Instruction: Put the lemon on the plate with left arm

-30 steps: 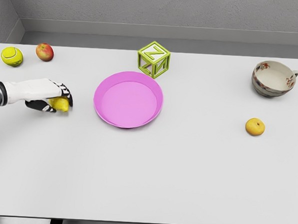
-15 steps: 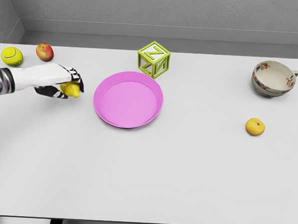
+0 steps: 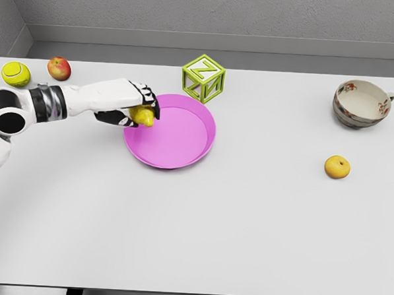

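My left hand (image 3: 138, 108) holds the yellow lemon (image 3: 144, 116), with its fingers curled over the top of the fruit. The hand hovers above the left rim of the pink plate (image 3: 178, 136), which lies in the middle of the white table. Only the lower part of the lemon shows beneath the fingers. The white left arm reaches in from the left edge. My right arm is out of view.
A green letter cube (image 3: 203, 77) stands just behind the plate. A tennis ball (image 3: 16, 74) and an apple (image 3: 58, 67) lie at the far left. A patterned bowl (image 3: 361, 103) sits at the right, with an orange fruit (image 3: 337, 167) in front of it.
The left hand has lifted the lemon off the table and carried it rightward, from the table's left side to above the plate's left rim.
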